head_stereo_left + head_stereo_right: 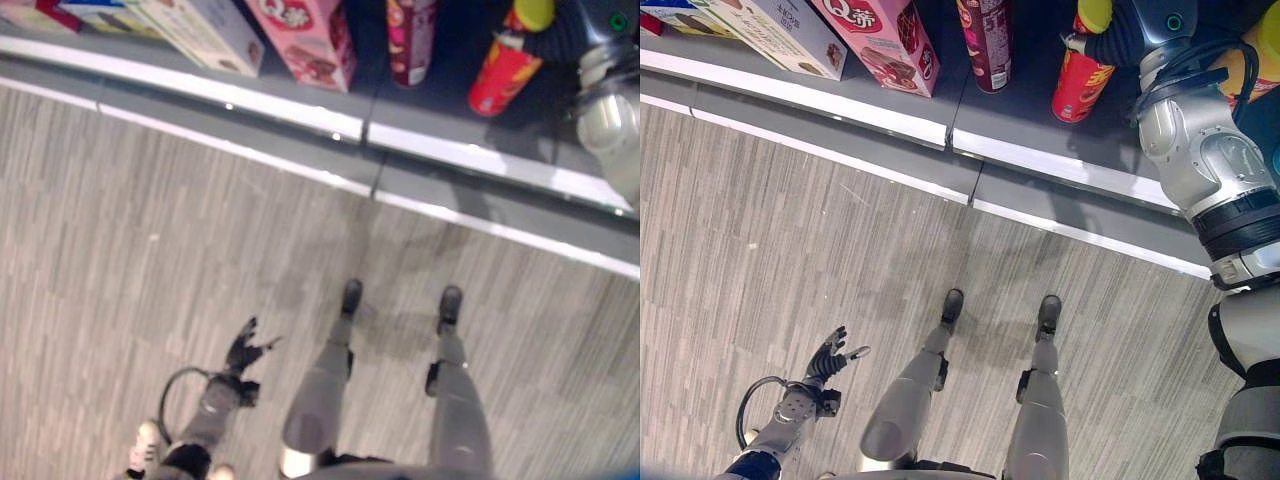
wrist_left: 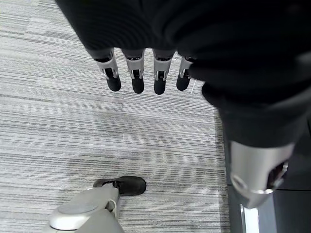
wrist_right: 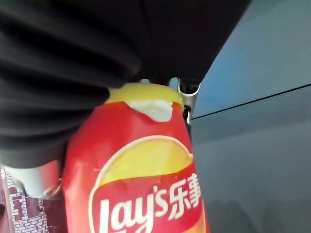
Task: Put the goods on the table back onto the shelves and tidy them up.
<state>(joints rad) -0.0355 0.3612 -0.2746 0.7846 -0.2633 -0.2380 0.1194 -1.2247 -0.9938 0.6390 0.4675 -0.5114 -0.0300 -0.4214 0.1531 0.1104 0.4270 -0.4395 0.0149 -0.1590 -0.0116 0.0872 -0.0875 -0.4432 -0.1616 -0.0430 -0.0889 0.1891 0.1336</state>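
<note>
The left hand [image 1: 828, 357] is being held low over the grey floor [image 1: 150, 260], with nothing in it; its fingers [image 2: 137, 80] are being kept straight and a little spread, side by side, with the thumb apart; floor and the robot's own foot and leg are being seen past the fingertips.

Far beyond those fingers, on the shelf [image 1: 900, 115], a pale box [image 1: 780, 35] and a pink box [image 1: 880, 40] are being stood side by side; a dark tube [image 1: 988, 35] is being stood next along.

Further right, the red can [image 1: 1080, 85] with the yellow lid [image 3: 146, 93] is being held upright on the shelf, near the dark tube; the right hand [image 1: 1120, 35] is being pressed against its top part. In the right wrist view the can is being gripped between the dark cover and a finger [image 3: 187, 92] at its far side, just under the lid; how tightly the fingers are being curled cannot be told for sure.

The can is probably light and stiff, with smooth, slippery sides; it is likely being dented if squeezed hard, and the chips inside are being broken easily. It is best being held round the middle, not by the lid, which may pop off.
</note>
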